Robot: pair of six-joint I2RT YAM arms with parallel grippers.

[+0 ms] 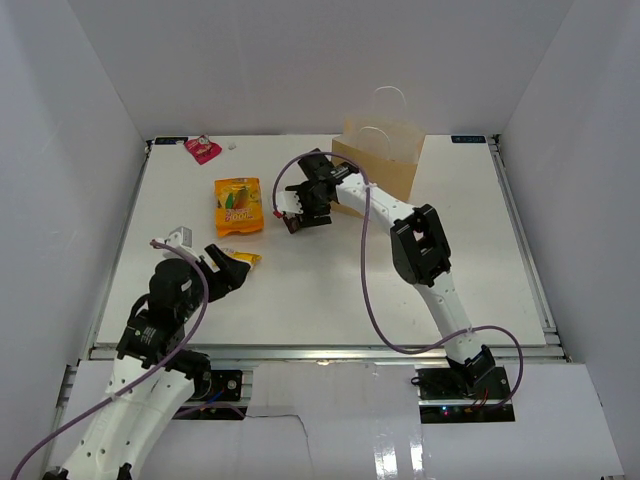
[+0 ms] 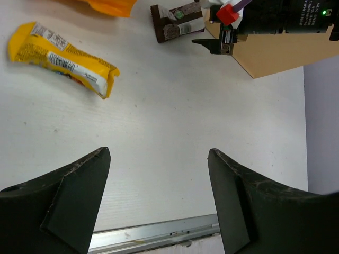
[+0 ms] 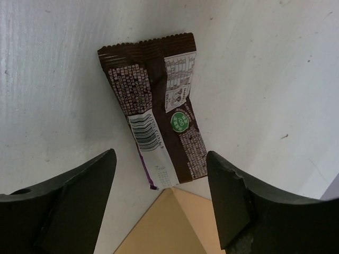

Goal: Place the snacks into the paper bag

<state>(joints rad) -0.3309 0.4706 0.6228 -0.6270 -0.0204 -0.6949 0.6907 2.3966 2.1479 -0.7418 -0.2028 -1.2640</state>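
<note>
You cannot see inside the paper bag (image 1: 385, 160) from any camera. It stands upright at the far middle of the table (image 1: 480, 280). Your right arm crosses its near left corner, and the right wrist view catches only a tan wedge of it.

The brown bar (image 3: 159, 106) lies flat on the table just beside that corner; whether they touch is hard to tell. From above, the bar is mostly hidden under the right gripper (image 3: 161, 177). Its fingers stand wide apart over the bar and grip nothing.

The left gripper (image 2: 159, 180) is also spread wide, with bare table between its fingers. From above it covers part of the yellow packet (image 2: 63, 58), which lies just beyond it. The left wrist view cuts the orange pouch (image 1: 238, 205) down to one corner.

The pink packet (image 1: 203, 149) at the far left edge is too small to read.

The bag is stiff, matte tan paper with white looped handles. The bar's wrapper is glossy dark brown, long and flat, with a zigzag sealed end and a white barcode panel. The yellow packet is puffy and crinkled, and the pouch is flat, shiny and rectangular.
</note>
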